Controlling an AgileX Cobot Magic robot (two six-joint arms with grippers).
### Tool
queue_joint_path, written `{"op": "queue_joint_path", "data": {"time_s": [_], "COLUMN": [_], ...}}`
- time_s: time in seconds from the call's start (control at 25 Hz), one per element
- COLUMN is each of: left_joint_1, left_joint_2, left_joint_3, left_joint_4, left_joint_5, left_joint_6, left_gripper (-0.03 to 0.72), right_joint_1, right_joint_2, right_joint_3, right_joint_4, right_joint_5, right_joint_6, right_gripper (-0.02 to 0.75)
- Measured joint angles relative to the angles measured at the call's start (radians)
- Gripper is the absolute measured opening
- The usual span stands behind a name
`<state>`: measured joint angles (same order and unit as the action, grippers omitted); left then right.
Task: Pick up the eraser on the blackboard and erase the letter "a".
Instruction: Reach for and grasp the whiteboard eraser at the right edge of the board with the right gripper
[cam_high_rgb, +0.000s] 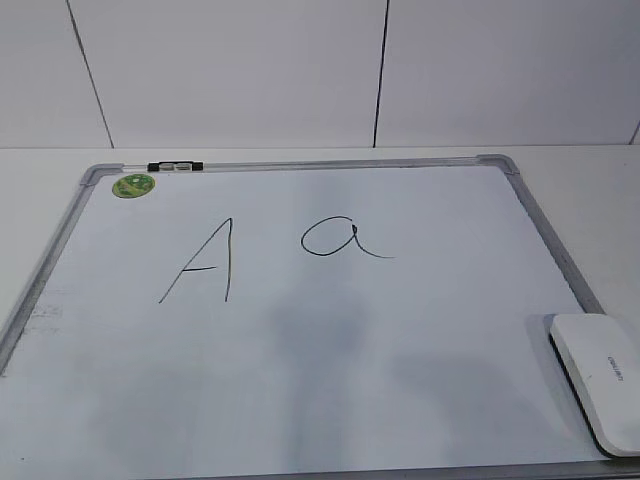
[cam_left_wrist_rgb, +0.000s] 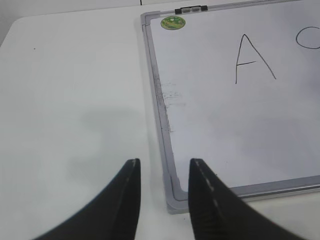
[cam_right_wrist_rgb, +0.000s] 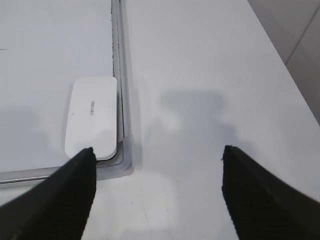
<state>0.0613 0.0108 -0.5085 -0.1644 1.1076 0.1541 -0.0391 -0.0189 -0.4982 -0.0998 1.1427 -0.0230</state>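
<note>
The blackboard (cam_high_rgb: 300, 370) is a white board with a grey frame, lying flat on the table. The letter "a" (cam_high_rgb: 340, 238) is written in thin black marker right of a capital "A" (cam_high_rgb: 205, 262). The white eraser (cam_high_rgb: 600, 372) lies on the board's near right corner; it also shows in the right wrist view (cam_right_wrist_rgb: 92, 117). My right gripper (cam_right_wrist_rgb: 157, 155) is open and empty, above the bare table just right of that corner. My left gripper (cam_left_wrist_rgb: 162, 167) is open and empty over the board's near left corner (cam_left_wrist_rgb: 175, 195). Neither gripper shows in the exterior view.
A round green sticker (cam_high_rgb: 133, 185) and a small black-and-clear clip (cam_high_rgb: 175, 166) sit at the board's far left corner. White table (cam_right_wrist_rgb: 200, 75) lies on both sides of the board. A white panelled wall (cam_high_rgb: 300, 70) stands behind.
</note>
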Motion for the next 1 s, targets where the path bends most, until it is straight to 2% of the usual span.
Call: {"op": "queue_joint_path", "data": {"time_s": [0.68,0.72,1.0], "left_joint_1": [0.000,0.000,0.000], "left_joint_2": [0.000,0.000,0.000], "left_joint_3": [0.000,0.000,0.000], "left_joint_4": [0.000,0.000,0.000], "left_joint_5": [0.000,0.000,0.000], "left_joint_6": [0.000,0.000,0.000], "left_gripper": [0.245,0.244,0.245], "right_joint_1": [0.000,0.000,0.000], "right_joint_2": [0.000,0.000,0.000], "right_joint_3": [0.000,0.000,0.000], "right_joint_4": [0.000,0.000,0.000], "right_joint_5": [0.000,0.000,0.000], "right_joint_6": [0.000,0.000,0.000], "right_gripper": [0.594,0.614,0.595]}}
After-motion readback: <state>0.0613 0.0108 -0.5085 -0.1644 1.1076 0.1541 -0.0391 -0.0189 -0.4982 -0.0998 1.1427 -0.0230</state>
